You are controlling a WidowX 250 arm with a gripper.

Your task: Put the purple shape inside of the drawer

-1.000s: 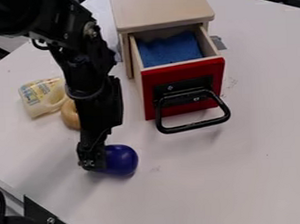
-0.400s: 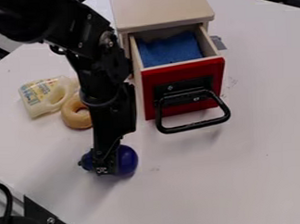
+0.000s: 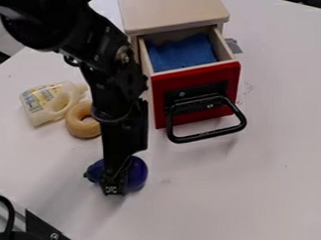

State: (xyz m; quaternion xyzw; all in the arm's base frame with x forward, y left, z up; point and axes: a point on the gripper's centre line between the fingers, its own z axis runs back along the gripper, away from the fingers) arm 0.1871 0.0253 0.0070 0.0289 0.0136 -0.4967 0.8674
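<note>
The purple shape is lying on the table, lower left of the frame's centre. The gripper is hanging over it, covering its middle; whether it is spreading or pinching, I cannot tell. The drawer is standing open at upper centre, holding a blue cloth.

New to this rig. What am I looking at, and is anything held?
One fixed camera looks down at a slant on a white table. The black machine is a robot arm; its grasping end, the hand, is at the purple shape, covering its middle. Whether it grips the shape, I can't tell.

A pale bottle lies next to a tan ring. The wooden cabinet has an open drawer with a red front and something blue inside.
</note>
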